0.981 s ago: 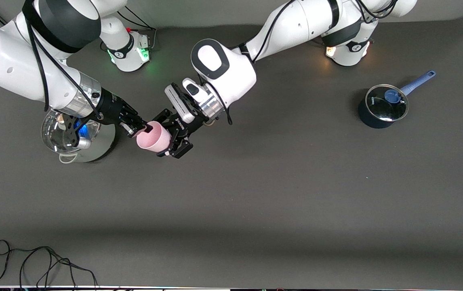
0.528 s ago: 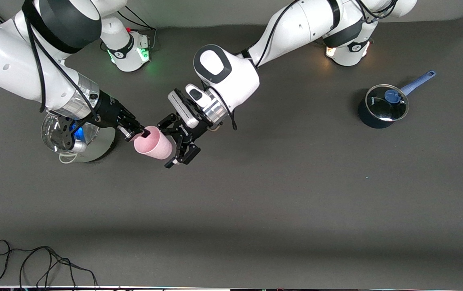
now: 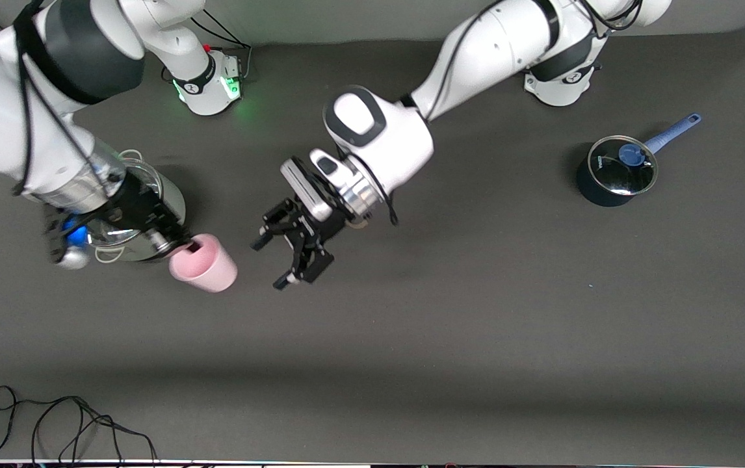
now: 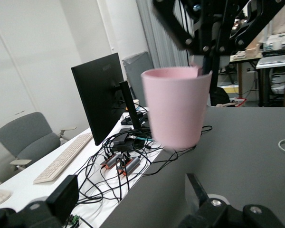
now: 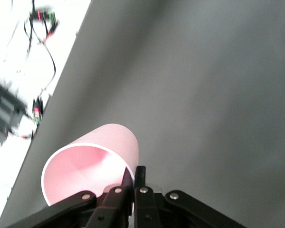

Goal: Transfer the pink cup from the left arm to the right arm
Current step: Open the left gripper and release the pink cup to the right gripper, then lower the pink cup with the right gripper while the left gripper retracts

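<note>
- Dark grey table, 2 Franka arms based along one edge; office desks, a monitor and cables show past the table's edge in the left wrist view.
- We list 1 pink cup, held in the air over the table toward the right arm's end, its body clear of the surface.
- Right gripper: fingers pinched shut on the cup's rim, 1 inside and 1 outside the wall, as the right wrist view shows.
- Left gripper: jaws spread wide, empty, over the table just beside the cup and apart from it.
- We judge the handover done in substance; the step in hand is separation.
- To do it well, we would draw the left gripper straight away from the cup and carry the cup slowly, since a rim pinch lets it swing.
- Also present: 1 steel pot with glass lid beneath the right arm; 1 dark saucepan with blue handle toward the left arm's end.
</note>
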Robot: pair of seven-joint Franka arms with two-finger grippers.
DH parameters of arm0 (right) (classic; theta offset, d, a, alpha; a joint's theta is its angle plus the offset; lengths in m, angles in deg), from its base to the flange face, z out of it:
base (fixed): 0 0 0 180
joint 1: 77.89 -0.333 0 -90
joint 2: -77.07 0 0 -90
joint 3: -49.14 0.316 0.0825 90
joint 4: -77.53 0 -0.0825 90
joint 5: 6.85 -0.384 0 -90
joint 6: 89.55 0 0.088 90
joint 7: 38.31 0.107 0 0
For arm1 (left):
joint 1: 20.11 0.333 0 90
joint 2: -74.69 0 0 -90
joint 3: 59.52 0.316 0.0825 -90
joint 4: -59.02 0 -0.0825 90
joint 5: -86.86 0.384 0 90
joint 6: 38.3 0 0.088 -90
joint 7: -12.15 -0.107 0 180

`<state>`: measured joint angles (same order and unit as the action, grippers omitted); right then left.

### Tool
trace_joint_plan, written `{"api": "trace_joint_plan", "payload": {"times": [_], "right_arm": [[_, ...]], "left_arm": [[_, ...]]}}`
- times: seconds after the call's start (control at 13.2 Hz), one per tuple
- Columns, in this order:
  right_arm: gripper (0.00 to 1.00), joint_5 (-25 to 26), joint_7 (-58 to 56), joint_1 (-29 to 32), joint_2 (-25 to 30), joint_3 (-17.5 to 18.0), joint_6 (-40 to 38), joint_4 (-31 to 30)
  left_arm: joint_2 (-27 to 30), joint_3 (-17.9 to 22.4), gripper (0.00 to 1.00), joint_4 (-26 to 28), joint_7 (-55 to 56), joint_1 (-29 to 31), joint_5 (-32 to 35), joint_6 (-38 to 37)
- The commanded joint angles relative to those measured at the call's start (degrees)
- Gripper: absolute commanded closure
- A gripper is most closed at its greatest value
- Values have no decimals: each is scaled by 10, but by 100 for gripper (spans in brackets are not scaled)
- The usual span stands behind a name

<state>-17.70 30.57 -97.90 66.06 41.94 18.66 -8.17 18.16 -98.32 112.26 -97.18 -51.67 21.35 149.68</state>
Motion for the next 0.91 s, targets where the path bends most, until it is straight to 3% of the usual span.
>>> {"api": "trace_joint_plan", "payload": {"times": [0.0,0.3,0.45,0.6,0.83], "right_arm": [[100,24,-52,50,-25,-2,7,33],[100,28,-274,135,-27,-3,0,29],[100,31,-421,177,-27,-3,-25,30],[100,65,-564,208,-33,-3,-37,29],[100,73,-753,238,-44,-4,-76,30]], "left_arm": [[55,5,0,85,11,81,14,-104],[95,5,0,152,12,172,22,-245],[113,6,0,192,12,198,23,-270],[114,6,0,205,13,223,49,-315],[123,7,0,216,18,287,82,-431]]}}
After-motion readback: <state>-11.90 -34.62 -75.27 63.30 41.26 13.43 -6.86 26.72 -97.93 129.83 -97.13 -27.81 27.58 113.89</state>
